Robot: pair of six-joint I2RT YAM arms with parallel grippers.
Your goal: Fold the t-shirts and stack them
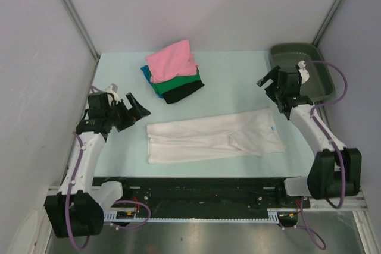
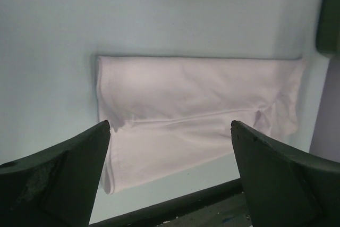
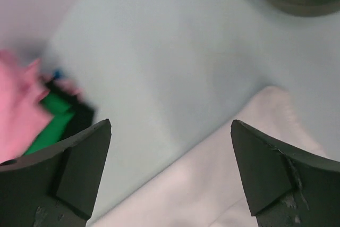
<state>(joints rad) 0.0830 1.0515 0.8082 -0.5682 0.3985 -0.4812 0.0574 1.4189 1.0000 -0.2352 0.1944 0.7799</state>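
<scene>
Two pincers: both spread wide, nothing held in either.
Left pincer (image 1: 132, 113): you have it just off the left end of the white t-shirt (image 1: 214, 136), not touching the cloth, and pointed along the shirt's length.
Left wrist view: the white t-shirt (image 2: 196, 104) fills the gap between the dark fingers (image 2: 58, 179). Its short left edge shows as an uneven, rumpled line.
Right pincer (image 1: 271, 84): sits past the far right corner of the white t-shirt, close to the tray (image 1: 297, 66). You can't tell its height over the cloth from these views.
Right wrist view: a corner of the white t-shirt (image 3: 223, 184) lies low between the fingers (image 3: 271, 174), with the stack blurred at the left edge.
White t-shirt: folded into one long band, lying flat on the surface (image 1: 119, 75) between your two arms, near the front edge. A small blue tag (image 1: 271, 129) shows at its right end.
Stack: pink t-shirt (image 1: 171, 59) on top, then the green t-shirt (image 1: 175, 82), with the black t-shirt (image 1: 184, 92) at the bottom. The teal-blue t-shirt (image 1: 144, 72) peeks out on the left side.
Stack position: behind the white band, left of centre, clear of it.
Tray: far right corner of the surface.
</scene>
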